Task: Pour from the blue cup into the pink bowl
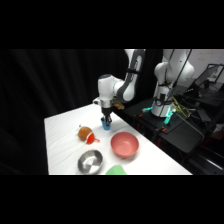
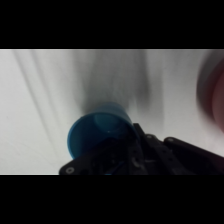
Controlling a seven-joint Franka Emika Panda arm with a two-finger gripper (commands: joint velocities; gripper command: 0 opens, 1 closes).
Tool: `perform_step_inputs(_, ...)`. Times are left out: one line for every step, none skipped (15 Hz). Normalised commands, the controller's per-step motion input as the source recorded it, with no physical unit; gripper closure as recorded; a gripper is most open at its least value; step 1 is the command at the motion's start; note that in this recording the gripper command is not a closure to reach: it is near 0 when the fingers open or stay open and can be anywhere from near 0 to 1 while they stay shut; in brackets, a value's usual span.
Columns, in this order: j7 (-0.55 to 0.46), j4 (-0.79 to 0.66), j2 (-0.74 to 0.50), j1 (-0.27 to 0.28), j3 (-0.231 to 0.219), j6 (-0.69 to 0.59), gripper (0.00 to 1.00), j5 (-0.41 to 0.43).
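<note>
Nearest the camera, at the front edge of the white surface (image 1: pixel 60 150), lies a light green object (image 1: pixel 116 171), partly cut off, with a shiny round metal bowl (image 1: pixel 90 161) just beside it. The pink bowl (image 1: pixel 124 144), wide, shallow and smooth plastic, sits near the metal bowl toward the right edge. An orange-brown rounded item (image 1: pixel 85 133) with a red part rests left of centre. The blue cup (image 1: pixel 106 123), small, roughly cylindrical and upright, stands farther back, apart from the pink bowl. The hand (image 1: pixel 106 117) holds the cup from above. In the wrist view the cup's open blue rim (image 2: pixel 100 132) sits directly against the black linkage; the hand is closed on it.
</note>
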Motion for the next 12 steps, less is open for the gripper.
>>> perform_step_inputs(0.41,-0.13,-0.57,0.309,-0.262,-0.33,0.06,-0.449)
perform_step_inputs(0.50,-0.14,-0.65,0.351,-0.286,-0.44,0.07,-0.553)
perform_step_inputs(0.51,-0.12,-0.66,0.312,-0.222,-0.49,0.06,-0.563)
perform_step_inputs(0.40,-0.11,-0.69,0.230,-0.075,-0.52,0.06,-0.466)
perform_step_inputs(0.30,-0.08,-0.65,0.158,0.042,-0.56,0.10,-0.372)
perform_step_inputs(0.24,-0.05,-0.59,0.105,0.129,-0.55,0.13,-0.285)
perform_step_inputs(0.26,-0.01,-0.52,0.090,0.194,-0.56,0.16,-0.271)
perform_step_inputs(0.36,0.02,-0.42,0.084,0.228,-0.50,0.15,-0.339)
perform_step_inputs(0.27,0.03,-0.34,0.068,0.265,-0.44,0.15,-0.217)
perform_step_inputs(0.20,0.04,-0.26,0.074,0.288,-0.36,0.15,-0.093)
perform_step_inputs(0.07,0.05,-0.19,0.080,0.282,-0.31,0.15,0.052)
perform_step_inputs(-0.14,0.07,-0.13,0.111,0.281,-0.27,0.16,0.294)
